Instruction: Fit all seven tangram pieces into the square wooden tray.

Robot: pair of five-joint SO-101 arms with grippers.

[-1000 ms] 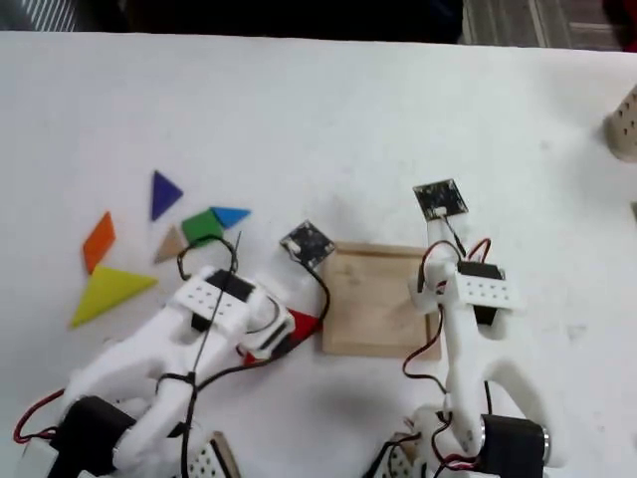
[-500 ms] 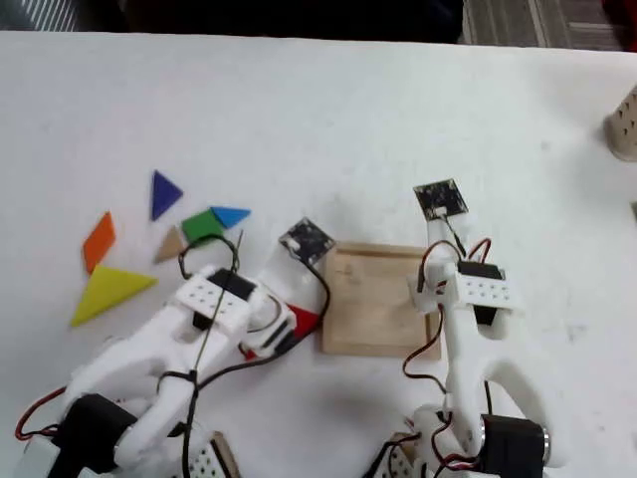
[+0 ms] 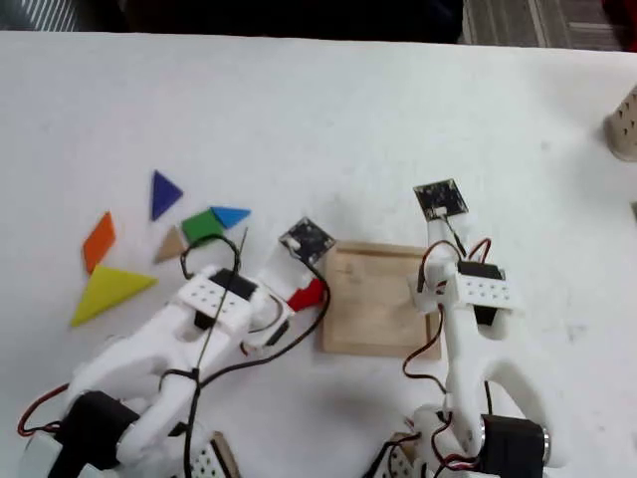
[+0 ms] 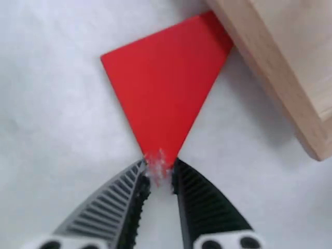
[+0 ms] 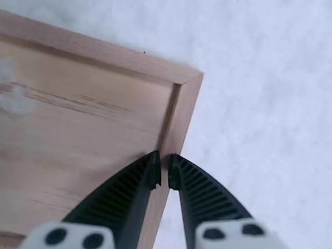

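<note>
Clamps the red triangle [image 4: 166,88] by its sharp tip, fingers of the left gripper [image 4: 158,174] clenched tight on that point. Sits just outside the tray [image 4: 270,67], broad end right against the outer wall near a corner, not yet over the rim. On the opposite side, pinches the tray's rim with the right gripper [image 5: 163,168], fingers closed astride the wooden wall, probably to steady it.

Risky from here! Could jam that broad end on the wall and twist the piece out of so thin a hold, or shove the tray sideways against the right gripper's pinch. Needs a lift to clear the rim, by the look of it.

Inside, shows bare wood wherever visible, so plenty of room to lay the piece into any corner. Leaves six more close together on the table [image 3: 348,129]: yellow triangle [image 3: 105,292], orange piece [image 3: 98,240], purple triangle [image 3: 164,192], green piece [image 3: 202,225], blue triangle [image 3: 231,214], tan triangle [image 3: 171,244].
</note>
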